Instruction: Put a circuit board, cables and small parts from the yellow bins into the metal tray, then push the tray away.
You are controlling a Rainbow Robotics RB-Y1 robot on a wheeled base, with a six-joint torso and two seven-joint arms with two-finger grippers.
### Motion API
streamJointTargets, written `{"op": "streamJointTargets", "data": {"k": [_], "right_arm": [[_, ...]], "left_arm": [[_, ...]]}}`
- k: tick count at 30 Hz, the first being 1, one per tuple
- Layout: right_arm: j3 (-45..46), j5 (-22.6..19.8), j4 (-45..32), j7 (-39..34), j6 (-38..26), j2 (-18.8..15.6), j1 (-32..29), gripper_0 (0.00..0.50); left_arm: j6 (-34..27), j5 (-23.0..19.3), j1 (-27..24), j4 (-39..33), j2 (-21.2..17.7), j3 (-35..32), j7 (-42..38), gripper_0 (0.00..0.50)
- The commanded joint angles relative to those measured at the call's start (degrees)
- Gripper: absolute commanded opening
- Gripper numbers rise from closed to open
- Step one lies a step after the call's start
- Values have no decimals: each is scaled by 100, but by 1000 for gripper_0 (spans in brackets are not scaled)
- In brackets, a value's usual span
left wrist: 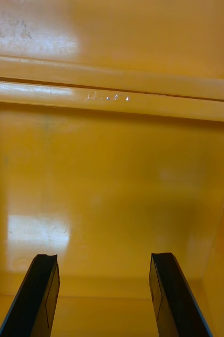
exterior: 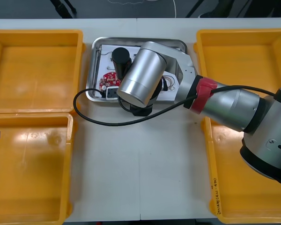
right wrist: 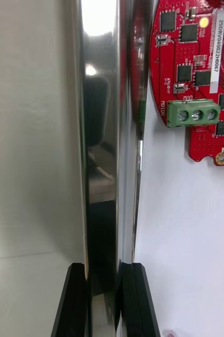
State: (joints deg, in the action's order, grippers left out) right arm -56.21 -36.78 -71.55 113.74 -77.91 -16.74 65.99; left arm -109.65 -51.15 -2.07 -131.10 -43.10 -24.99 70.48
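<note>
One metal tray sits at the far middle of the desk, its long axis running side to side, with four yellow bins flanking it, two on each side. The right arm reaches in from the right and covers much of the tray from above. Down at the wrist, the right pincer is narrowed onto the tray's shiny upright wall, one black finger outside it and the other on the white inner side, so it is gripping the tray by its edge. A single round red circuit board lies flat on the white floor in the tray's left part. The front view gives only a red patch of it, while the wrist view shows its chips and a green terminal block. A black cable loops from the tray over the desk; it may belong to the arm. The left pincer hangs at the desk's left edge, fingers wide apart over a bin's bare floor.
</note>
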Motion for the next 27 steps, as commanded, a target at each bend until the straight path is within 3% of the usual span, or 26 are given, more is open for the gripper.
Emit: {"op": "streamJointTargets", "data": {"k": [1, 27], "right_arm": [[172, -189, 159, 236, 188, 92, 379, 0], [444, -154, 624, 658, 698, 83, 485, 0]], "left_arm": [[-35, -44, 119, -180, -260, -173, 555, 500], [-35, -44, 119, -180, -260, -173, 555, 500]]}}
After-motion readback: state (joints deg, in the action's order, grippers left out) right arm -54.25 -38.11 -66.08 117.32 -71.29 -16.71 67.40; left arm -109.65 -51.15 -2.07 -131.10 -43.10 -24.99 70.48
